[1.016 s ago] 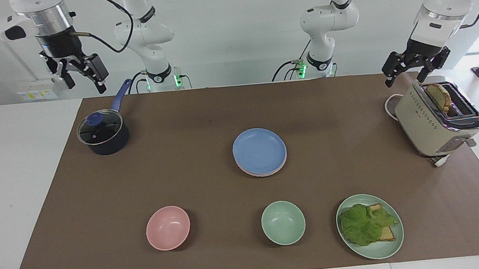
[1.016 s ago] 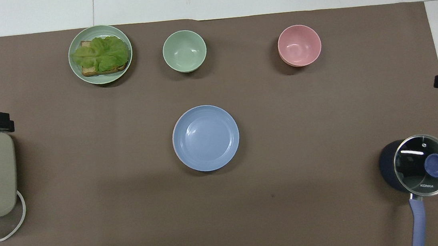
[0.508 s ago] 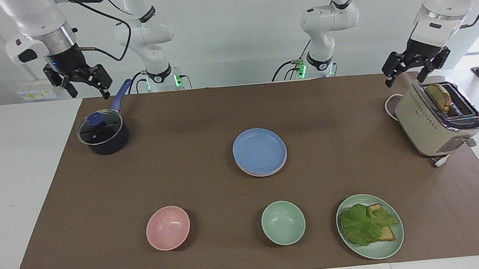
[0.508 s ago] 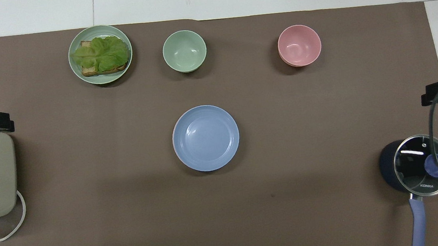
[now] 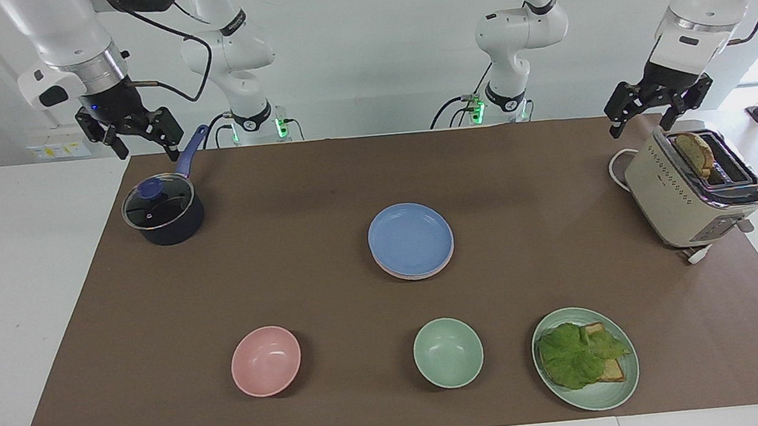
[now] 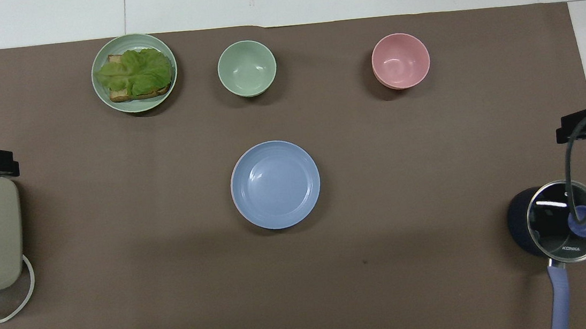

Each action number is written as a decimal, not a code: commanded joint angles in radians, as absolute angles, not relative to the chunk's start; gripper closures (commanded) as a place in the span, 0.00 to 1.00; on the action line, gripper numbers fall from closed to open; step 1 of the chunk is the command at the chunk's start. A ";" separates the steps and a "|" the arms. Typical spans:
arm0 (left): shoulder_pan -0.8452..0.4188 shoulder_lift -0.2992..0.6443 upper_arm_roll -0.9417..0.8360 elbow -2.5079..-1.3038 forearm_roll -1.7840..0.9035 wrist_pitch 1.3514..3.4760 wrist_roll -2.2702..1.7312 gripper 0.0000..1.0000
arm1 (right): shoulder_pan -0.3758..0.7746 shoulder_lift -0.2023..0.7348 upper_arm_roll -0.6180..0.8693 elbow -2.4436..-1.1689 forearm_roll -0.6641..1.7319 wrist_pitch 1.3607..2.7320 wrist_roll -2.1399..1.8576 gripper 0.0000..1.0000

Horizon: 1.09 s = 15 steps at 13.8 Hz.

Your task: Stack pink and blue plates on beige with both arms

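The blue plate [image 5: 411, 237] lies on top of a small stack in the middle of the mat. Under it, only the rim of the pink plate [image 5: 420, 274] peeks out, a thin sliver [image 6: 232, 184] in the facing view. The beige plate is hidden in both views. My right gripper [image 5: 145, 145] hangs open and empty beyond the saucepan's lid, away from its handle, at the right arm's end of the table. My left gripper [image 5: 642, 118] hangs open and empty over the toaster at the left arm's end. Neither gripper is near the stack.
A dark saucepan [image 5: 163, 211] with a glass lid and a blue handle sits at the right arm's end of the table. A beige toaster [image 5: 689, 193] holds a slice of toast. Farther from the robots stand a pink bowl [image 5: 265, 360], a green bowl [image 5: 447, 352] and a green plate [image 5: 614, 391] with lettuce and toast.
My right gripper has come down and turned, and now hangs beyond the saucepan's lid, away from its handle. The left gripper and the plates have not moved.
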<state>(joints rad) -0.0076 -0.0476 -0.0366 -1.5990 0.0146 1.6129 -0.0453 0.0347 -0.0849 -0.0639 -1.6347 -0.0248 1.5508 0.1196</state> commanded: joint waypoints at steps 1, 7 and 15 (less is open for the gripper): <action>0.002 -0.052 -0.044 -1.594 0.026 1.597 -0.041 0.00 | 0.048 -0.110 -0.058 -1.666 -0.038 1.566 0.087 0.00; 0.002 -0.052 -0.044 -1.594 0.028 1.595 -0.041 0.00 | 0.029 -0.084 -0.072 -1.623 -0.035 1.535 -0.002 0.00; 0.002 -0.052 -0.044 -1.594 0.028 1.597 -0.041 0.00 | 0.018 -0.086 -0.072 -1.623 -0.018 1.536 0.011 0.00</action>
<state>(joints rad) -0.0076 -0.0476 -0.0367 -1.5990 0.0146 1.6128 -0.0453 0.0361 -0.0848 -0.0785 -1.6277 -0.0252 1.5324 0.0320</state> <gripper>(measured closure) 0.000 0.000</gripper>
